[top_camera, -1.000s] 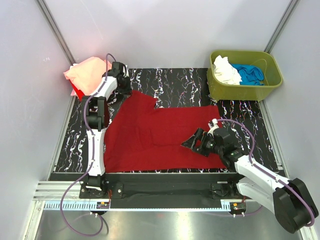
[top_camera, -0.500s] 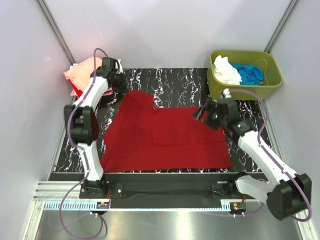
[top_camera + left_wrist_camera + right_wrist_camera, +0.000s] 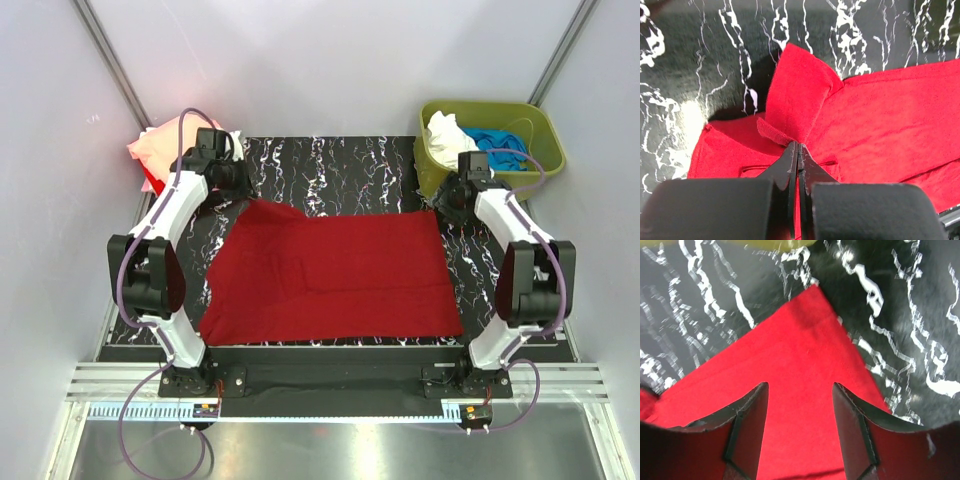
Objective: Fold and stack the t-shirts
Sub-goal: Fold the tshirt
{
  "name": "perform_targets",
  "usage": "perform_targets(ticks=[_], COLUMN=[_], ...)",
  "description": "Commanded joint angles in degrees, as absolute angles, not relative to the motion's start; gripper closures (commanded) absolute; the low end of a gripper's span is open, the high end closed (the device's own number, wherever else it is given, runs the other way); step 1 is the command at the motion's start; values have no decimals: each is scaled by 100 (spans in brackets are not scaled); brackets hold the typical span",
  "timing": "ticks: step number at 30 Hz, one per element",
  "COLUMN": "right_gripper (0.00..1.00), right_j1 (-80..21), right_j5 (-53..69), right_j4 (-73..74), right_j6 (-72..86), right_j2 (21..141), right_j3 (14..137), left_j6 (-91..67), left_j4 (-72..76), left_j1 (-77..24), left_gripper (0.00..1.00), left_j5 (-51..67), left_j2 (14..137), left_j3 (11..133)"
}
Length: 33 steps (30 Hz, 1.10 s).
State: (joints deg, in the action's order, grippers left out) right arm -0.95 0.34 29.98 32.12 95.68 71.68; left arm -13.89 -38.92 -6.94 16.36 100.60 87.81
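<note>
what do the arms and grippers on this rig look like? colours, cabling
Left arm and right arm: white link shells, black joints. A purple cable runs along each. Left gripper and right gripper: black, two flat fingers each.

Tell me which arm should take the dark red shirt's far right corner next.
Right. The right gripper stands open directly over the far right corner of the dark red shirt, while the left gripper is shut on the shirt's far left edge.
</note>
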Motion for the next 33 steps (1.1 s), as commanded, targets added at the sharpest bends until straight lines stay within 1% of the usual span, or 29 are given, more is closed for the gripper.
perform_targets(ticks=[1, 6, 14, 16, 18, 19, 21, 23, 24, 29, 33], right_gripper=[40, 43, 44, 46, 46, 44, 32, 23, 21, 19, 17], right_j1=[-79, -61, -62, -70, -62, -70, -70, -97, -97, -88, -97], right_j5=[-465, -484, -510, -431, -343, -247, -133, -105, -123, -150, -132], right_j4=[3015, 2821, 2487, 2426, 2330, 2207, 2119, 2084, 2013, 1617, 1582], right_j6=[2909, 2918, 2918, 2936, 2988, 3014, 3041, 2910, 2900, 2892, 2857], right_j2=[9991, 10747, 11513, 11698, 11768, 11777, 11812, 11734, 11525, 10522, 9504], right_j3=[7655, 7936, 8200, 8244, 8148, 8087, 7928, 7893, 7814, 7139, 6724], left_j6=[-1309, -1397, -1424, -1433, -1433, -1433, -1433, -1433, -1441, -1433, -1380], left_j4=[-3551, -3542, -3577, -3603, -3612, -3612, -3621, -3621, -3621, -3656, -3647], left_j1=[-694, -694, -694, -686, -694, -686, -686, -686, -686, -686, -686], left_gripper=[100, 100, 100, 100, 100, 100, 100, 100, 100, 100, 100], left_j5=[1890, 2021, 2004, 1969, 1934, 1925, 1916, 1916, 1925, 1855, 1574], left_j2=[9993, 9985, 9905, 9905, 9870, 9870, 9888, 9914, 9931, 9888, 9554], left_j3=[8719, 8736, 8719, 8736, 8736, 8736, 8745, 8763, 8763, 8737, 8552])
